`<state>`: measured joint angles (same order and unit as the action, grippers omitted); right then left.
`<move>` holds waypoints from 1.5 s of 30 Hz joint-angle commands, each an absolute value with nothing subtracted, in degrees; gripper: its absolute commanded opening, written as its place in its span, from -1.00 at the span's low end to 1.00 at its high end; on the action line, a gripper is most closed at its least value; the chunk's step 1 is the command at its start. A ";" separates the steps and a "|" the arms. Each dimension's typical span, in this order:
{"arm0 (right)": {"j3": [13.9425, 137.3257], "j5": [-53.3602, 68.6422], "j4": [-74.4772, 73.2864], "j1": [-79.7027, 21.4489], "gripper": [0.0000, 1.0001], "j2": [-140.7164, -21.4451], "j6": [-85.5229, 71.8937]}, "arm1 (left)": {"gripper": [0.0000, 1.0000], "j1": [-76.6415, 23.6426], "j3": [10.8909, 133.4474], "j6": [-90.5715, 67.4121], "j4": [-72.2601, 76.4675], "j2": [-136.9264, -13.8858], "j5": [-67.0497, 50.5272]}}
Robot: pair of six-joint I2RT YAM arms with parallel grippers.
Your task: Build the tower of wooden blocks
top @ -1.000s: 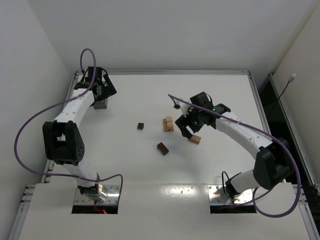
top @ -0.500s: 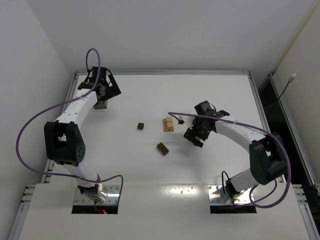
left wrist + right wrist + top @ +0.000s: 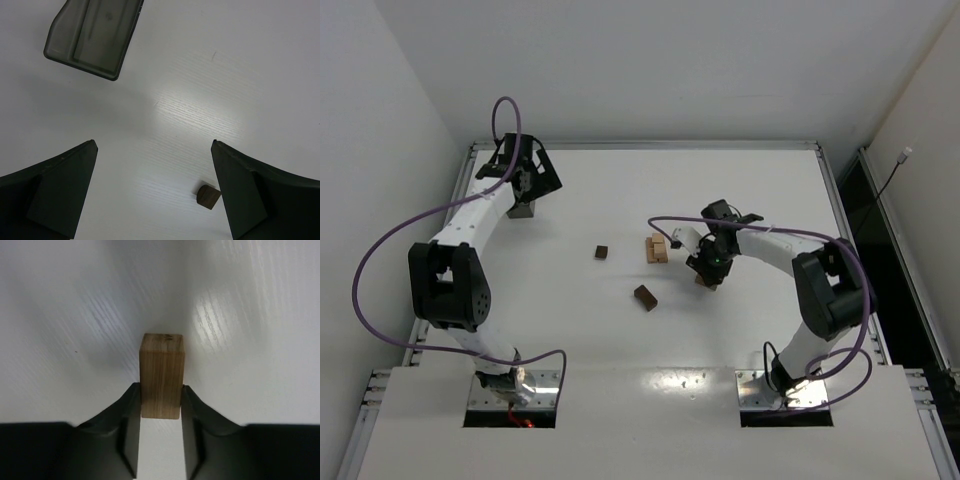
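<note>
Right gripper [image 3: 161,391] clenched on tan wood block [image 3: 161,371], frame centre. Left gripper [image 3: 154,150] released, jaws wide; grey box [image 3: 92,37] upper left, dark block [image 3: 207,195] lower right.

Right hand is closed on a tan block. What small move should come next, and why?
Probably lift straight up: the right hand grips the tan block on both sides, but it seems to rest on the table, and the stack stands nearby.

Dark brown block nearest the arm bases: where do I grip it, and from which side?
From above, pinch the dark brown block across its long faces at mid-length. It lies flat, elongated and diagonal, touching nothing, so align with that angle.
</note>
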<state>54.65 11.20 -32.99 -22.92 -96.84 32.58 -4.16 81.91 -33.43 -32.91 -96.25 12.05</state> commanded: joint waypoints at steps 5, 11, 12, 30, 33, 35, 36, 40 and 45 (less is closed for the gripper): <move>57.13 10.55 -31.03 -22.68 -1.00 -97.29 32.52 | 0.93 -4.39 84.90 -33.05 -31.90 -96.42 12.83; 60.81 14.14 -34.18 -22.15 -1.00 -93.87 25.97 | 0.93 -4.39 84.90 -33.05 -31.90 -96.42 12.83; 62.30 14.85 -34.19 -22.15 -1.00 -93.17 22.53 | 0.93 -4.39 84.90 -33.05 -31.90 -96.42 12.83; 94.04 3.69 -42.28 -29.61 -1.00 -108.54 -27.33 | 0.93 -4.39 84.38 -33.57 -31.91 -96.42 17.92; 95.09 3.69 -42.28 -31.03 -1.00 -110.12 -27.33 | 0.93 -4.39 84.38 -33.57 -31.90 -96.42 17.93; 95.79 2.64 -42.28 -31.55 -1.00 -110.65 -27.33 | 0.93 -4.39 84.38 -33.57 -31.90 -96.42 17.93; 95.80 1.24 -42.28 -31.55 -1.00 -110.65 -27.33 | 0.93 -4.39 84.38 -33.57 -31.90 -96.42 17.93; 96.33 -1.41 -43.51 -32.78 -1.00 -111.18 -28.74 | 0.93 -4.39 84.38 -33.57 -31.90 -96.42 17.93; 95.10 -4.66 -44.03 -33.84 -1.00 -112.32 -31.46 | 0.93 -4.39 84.38 -33.57 -31.90 -96.42 17.31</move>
